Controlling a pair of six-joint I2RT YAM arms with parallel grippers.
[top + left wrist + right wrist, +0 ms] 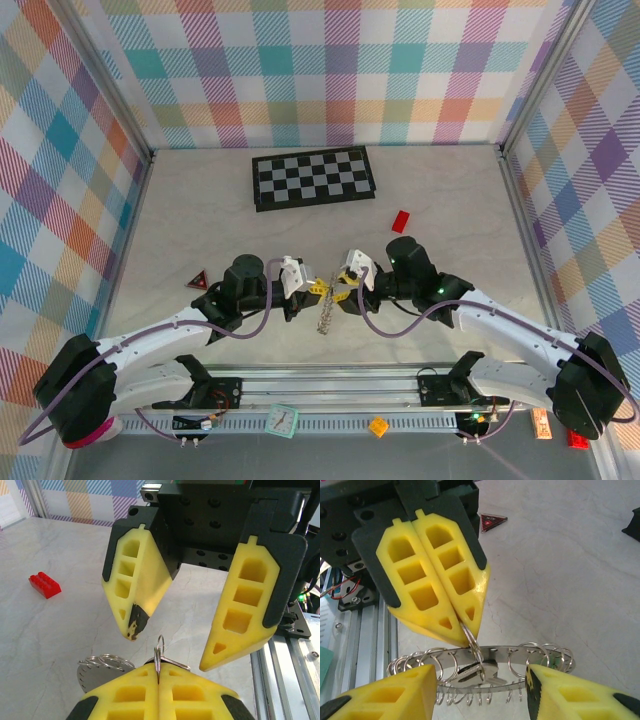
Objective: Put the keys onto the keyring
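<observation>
Pale marbled table (200, 210), plaid walls (320, 70)

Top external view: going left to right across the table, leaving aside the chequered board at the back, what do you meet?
dark red triangle → left gripper → keyring → right gripper → red block

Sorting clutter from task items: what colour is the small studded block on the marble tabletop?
Red; the block shows best in the left wrist view.
</observation>
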